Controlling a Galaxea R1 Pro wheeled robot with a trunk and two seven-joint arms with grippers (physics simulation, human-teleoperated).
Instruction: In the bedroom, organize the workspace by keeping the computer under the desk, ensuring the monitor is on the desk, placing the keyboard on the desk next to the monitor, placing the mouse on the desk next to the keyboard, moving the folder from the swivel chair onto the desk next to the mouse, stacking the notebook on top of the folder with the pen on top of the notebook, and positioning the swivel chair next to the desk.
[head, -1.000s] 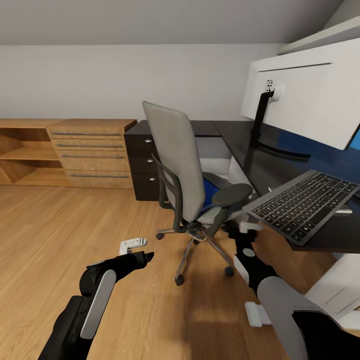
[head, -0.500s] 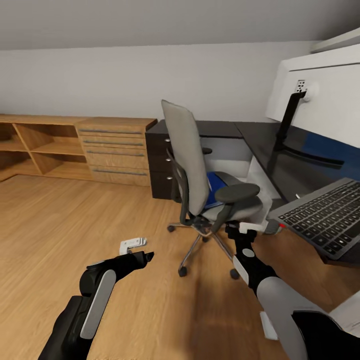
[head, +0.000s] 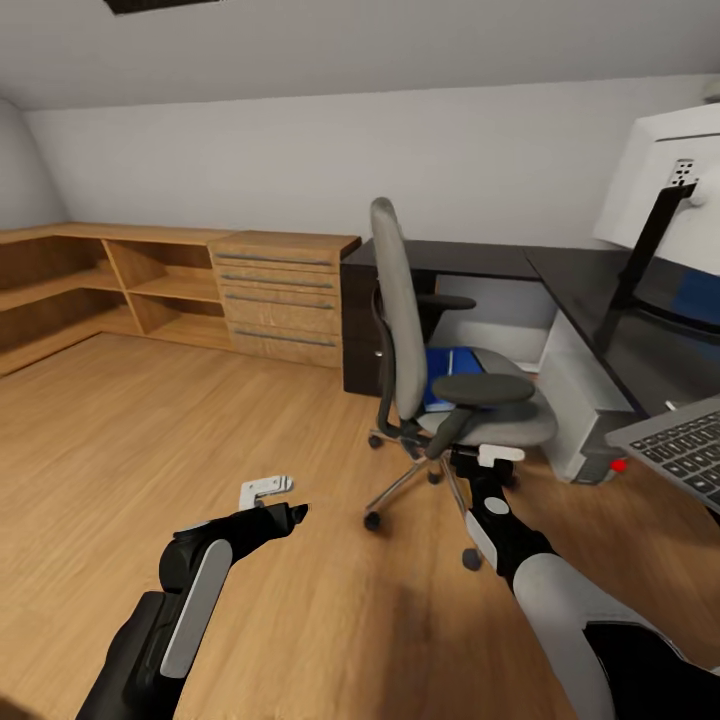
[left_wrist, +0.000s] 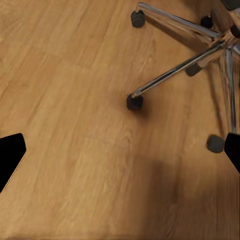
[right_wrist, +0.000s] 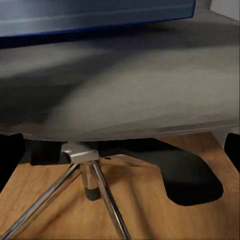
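Cut off: keyboard (head: 678, 452), monitor (head: 668, 190) at frame edge.
Folder (head: 448, 376): blue, flat, half hidden on swivel chair (head: 440, 385).
Left gripper (head: 268, 497): spread.
Right gripper (head: 487, 462): spread.

Home office: dark desk (head: 590, 275), swivel chair (head: 440, 385), wooden shelving (head: 150, 290).

Swivel chair (head: 450, 400) on wooden floor (head: 150, 440), folder (head: 452, 362) aboard.

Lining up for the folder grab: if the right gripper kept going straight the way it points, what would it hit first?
Most likely the front edge of the swivel chair seat, just below the blue folder. The right gripper looks aimed at the seat's rim; depth is hard to judge.
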